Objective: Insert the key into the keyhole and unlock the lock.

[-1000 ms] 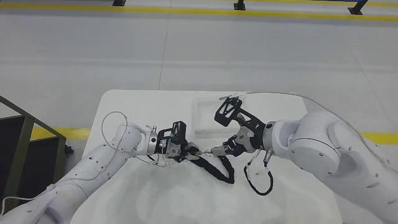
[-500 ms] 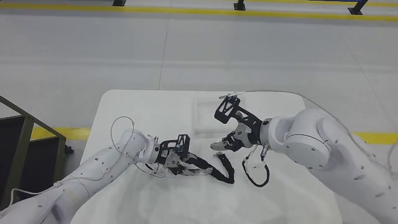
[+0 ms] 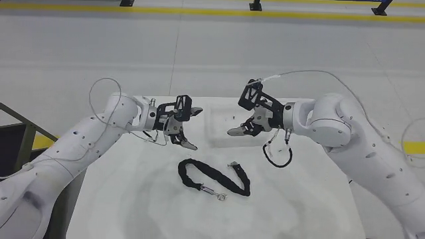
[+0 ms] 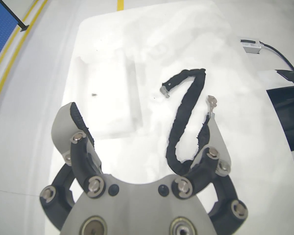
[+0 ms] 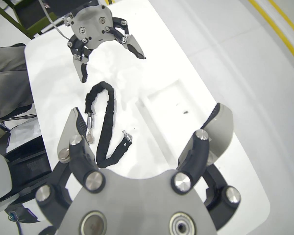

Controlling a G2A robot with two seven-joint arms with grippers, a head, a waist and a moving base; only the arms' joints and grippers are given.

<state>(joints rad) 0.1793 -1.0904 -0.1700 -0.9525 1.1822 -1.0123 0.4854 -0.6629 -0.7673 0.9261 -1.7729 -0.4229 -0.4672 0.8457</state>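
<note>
No words, numbers, labels or signs can be read on any surface. The small grey box [image 4: 251, 46] with a cable has a pale face, but any print on it is too small to make out.

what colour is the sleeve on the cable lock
Black along the whole cable lock. The left wrist view shows it best.
</note>
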